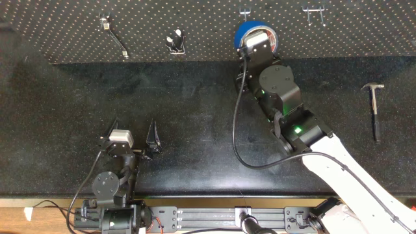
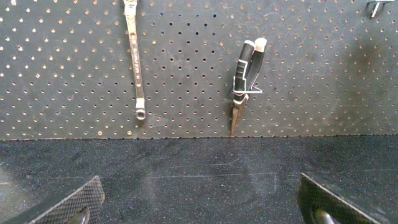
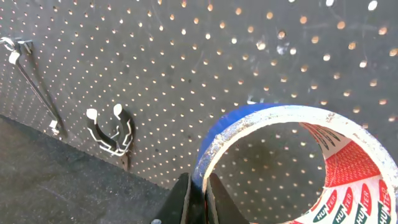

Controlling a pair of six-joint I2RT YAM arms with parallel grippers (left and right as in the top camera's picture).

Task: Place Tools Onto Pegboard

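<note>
Got slim silver wrench (image 2: 135,62) and black-and-white-handled pliers (image 2: 247,74) hung on the black perforated pegboard (image 2: 62,74). Pinching blue tape roll (image 3: 214,143) in right gripper (image 3: 199,186), up against the pegboard, doesn't look hooked yet. Holding left gripper (image 2: 199,199) spread wide, well back. Leaves black-handled hammer (image 1: 374,110) lying below the pegboard.

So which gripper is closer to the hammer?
Right. The right gripper, holding the tape roll at the pegboard, is nearer the hammer; the left gripper sits across the table.
</note>
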